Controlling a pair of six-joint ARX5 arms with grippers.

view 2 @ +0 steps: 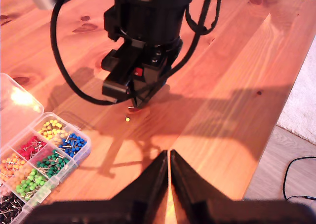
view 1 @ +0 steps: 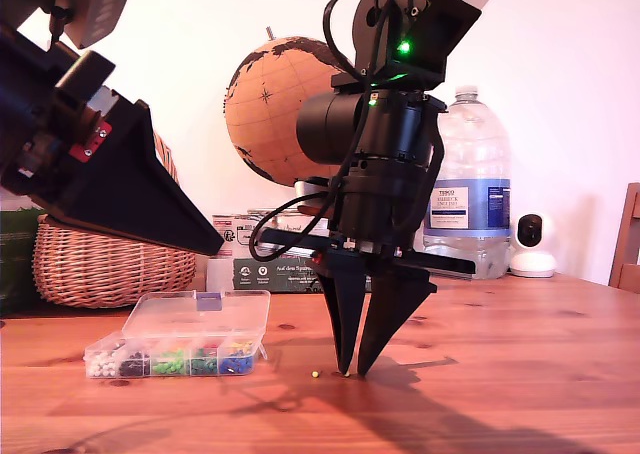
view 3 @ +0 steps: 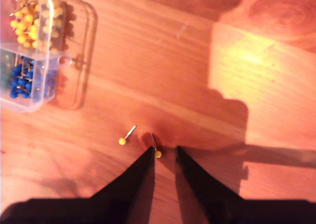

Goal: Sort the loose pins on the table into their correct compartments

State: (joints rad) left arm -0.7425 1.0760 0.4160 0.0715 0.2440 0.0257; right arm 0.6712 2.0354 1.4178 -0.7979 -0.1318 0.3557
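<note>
A yellow pin (view 3: 158,154) lies on the table (view 1: 520,374) between the slightly parted tips of my second gripper (view 3: 165,149), with a second pin (view 3: 122,141) just beside. In the exterior view, the compartments (view 1: 175,359) sit at that gripper's nine o'clock. My first gripper (view 2: 169,154), jaws together, hangs at ten.

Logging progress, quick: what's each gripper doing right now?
My first gripper: shut, nothing visible held.
My second gripper: open, a yellow pin between its jaws.
</note>
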